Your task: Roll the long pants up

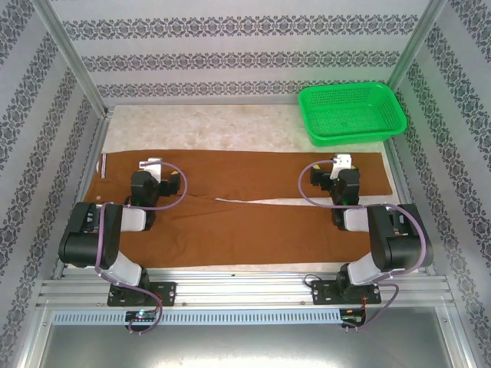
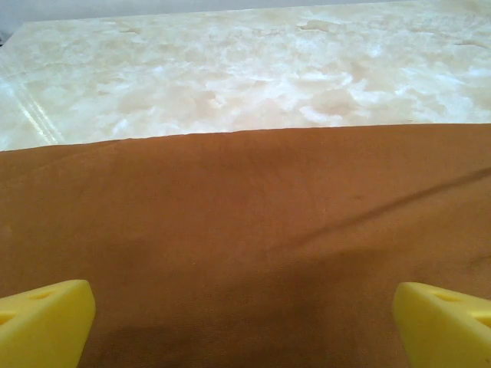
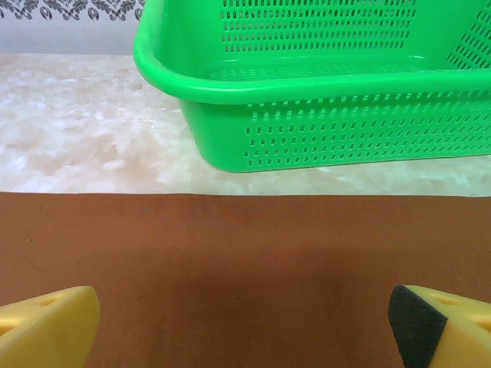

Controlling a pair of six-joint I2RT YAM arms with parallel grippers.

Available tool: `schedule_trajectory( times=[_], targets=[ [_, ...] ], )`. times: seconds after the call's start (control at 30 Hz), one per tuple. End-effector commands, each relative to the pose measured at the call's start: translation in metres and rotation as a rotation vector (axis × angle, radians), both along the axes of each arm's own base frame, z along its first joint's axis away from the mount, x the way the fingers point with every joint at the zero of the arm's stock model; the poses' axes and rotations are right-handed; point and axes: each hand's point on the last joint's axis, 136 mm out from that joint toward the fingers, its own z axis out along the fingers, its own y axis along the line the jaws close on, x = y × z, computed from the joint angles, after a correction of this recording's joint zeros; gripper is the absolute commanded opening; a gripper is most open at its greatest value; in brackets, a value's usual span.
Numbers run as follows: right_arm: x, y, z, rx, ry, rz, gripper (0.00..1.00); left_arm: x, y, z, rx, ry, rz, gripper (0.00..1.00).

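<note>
The pale table point(image 1: 230, 126) carries the long pants point(image 1: 253, 222), spread flat, waist to the left. A green basket point(image 1: 353, 139) sits just beyond their right end, its mesh bottom in plain sight. The left hand point(image 1: 151, 165) and right hand point(image 1: 343, 162) hover over the pants, wide open, gripping nothing.
</note>
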Motion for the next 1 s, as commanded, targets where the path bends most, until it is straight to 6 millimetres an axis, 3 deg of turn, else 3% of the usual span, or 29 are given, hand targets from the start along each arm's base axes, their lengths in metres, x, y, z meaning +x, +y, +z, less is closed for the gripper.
schedule_trajectory(
  times=[0.0, 0.57, 0.63, 0.7, 0.8, 0.97],
  targets=[
    [0.004, 0.001, 0.009, 0.011, -0.026, 0.010, 0.98, 0.005, 0.002, 0.004, -0.022, -0.011, 0.006, 1.00],
    [0.005, 0.001, 0.008, 0.017, -0.022, 0.011, 0.98, 0.007, 0.004, 0.007, -0.021, 0.002, 0.014, 1.00],
    [0.004, 0.000, 0.009, 0.037, -0.022, 0.024, 0.98, 0.010, 0.014, 0.012, -0.005, 0.099, 0.078, 1.00],
    [0.004, 0.000, 0.009, 0.035, -0.025, 0.025, 0.98, 0.017, 0.040, 0.022, 0.035, 0.196, 0.230, 1.00],
    [0.007, -0.002, 0.014, 0.042, -0.007, 0.013, 0.98, 0.026, 0.037, 0.015, -0.021, 0.202, 0.192, 1.00],
    [0.015, -0.015, 0.045, 0.082, 0.087, -0.042, 0.98, 0.024, 0.050, 0.057, -0.150, 0.117, 0.234, 1.00]
  ],
)
